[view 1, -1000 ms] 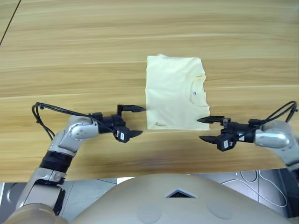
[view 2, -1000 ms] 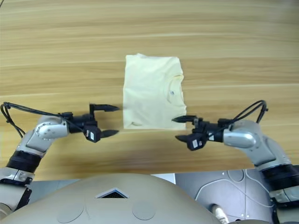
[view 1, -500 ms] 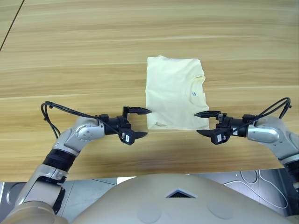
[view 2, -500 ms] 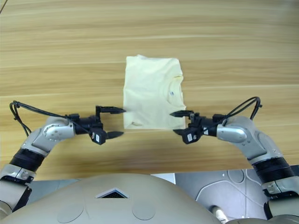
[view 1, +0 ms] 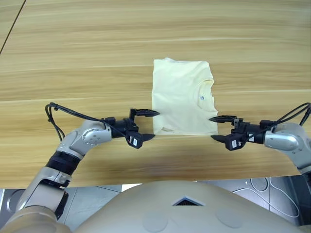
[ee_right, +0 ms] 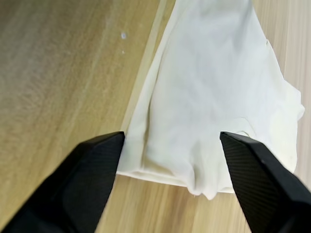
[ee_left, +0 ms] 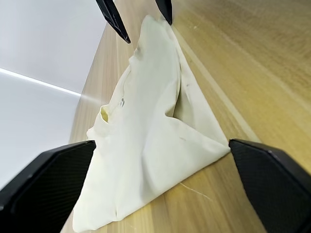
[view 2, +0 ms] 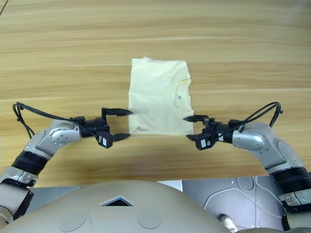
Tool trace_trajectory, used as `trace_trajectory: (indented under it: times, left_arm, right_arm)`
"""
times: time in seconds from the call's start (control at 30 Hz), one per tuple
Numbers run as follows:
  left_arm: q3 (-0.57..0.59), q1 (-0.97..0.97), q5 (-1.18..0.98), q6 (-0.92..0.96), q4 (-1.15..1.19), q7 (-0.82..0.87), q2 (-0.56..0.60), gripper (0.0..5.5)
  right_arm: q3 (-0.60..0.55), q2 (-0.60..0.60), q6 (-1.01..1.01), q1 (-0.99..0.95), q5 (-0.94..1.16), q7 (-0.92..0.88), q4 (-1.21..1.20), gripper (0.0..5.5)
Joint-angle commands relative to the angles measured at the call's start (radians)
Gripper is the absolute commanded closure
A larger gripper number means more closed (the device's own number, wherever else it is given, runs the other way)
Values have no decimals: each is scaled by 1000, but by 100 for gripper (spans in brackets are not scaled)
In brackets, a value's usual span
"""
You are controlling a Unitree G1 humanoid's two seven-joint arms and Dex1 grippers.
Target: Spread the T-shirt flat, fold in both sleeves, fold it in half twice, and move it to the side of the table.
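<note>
A pale yellow T-shirt (view 1: 182,97) lies folded into a compact rectangle in the middle of the wooden table (view 1: 87,53), collar toward the right. My left gripper (view 1: 155,124) is open just off the shirt's near left corner, fingers pointing at it. My right gripper (view 1: 211,128) is open at the near right corner. In the left wrist view the shirt (ee_left: 146,145) lies between that gripper's fingers (ee_left: 48,179), and the other gripper's fingertips (ee_left: 114,19) show beyond it. The right wrist view has the shirt's edge (ee_right: 204,107) between its open fingers (ee_right: 87,179).
The table's near edge (view 1: 160,180) runs just behind both arms. Below it at the right, cables lie on the floor (view 1: 272,190). Bare wood stretches to the left, right and far side of the shirt.
My left gripper has moved right, up to the shirt's near left corner. My right gripper has moved away from the table edge to the near right corner, first going left, then back a little right.
</note>
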Motion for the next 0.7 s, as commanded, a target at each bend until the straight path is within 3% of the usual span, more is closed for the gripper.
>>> trace_trajectory:
  times: [0.03, 0.33, 0.5, 0.7]
  left_arm:
    - [-35, 16, 85, 27, 48, -18, 37, 40]
    - [-64, -1, 106, 14, 79, 8, 51, 40]
    - [-83, -12, 112, 4, 93, 16, 50, 122]
    - [-107, -27, 113, -2, 103, 13, 45, 223]
  right_arm:
    - [21, -33, 61, 52, -71, 34, 35, 182]
    - [23, -41, 73, 55, -84, 31, 56, 182]
    - [29, -46, 79, 56, -86, 35, 55, 182]
    - [57, -27, 75, 40, -92, 37, 62, 295]
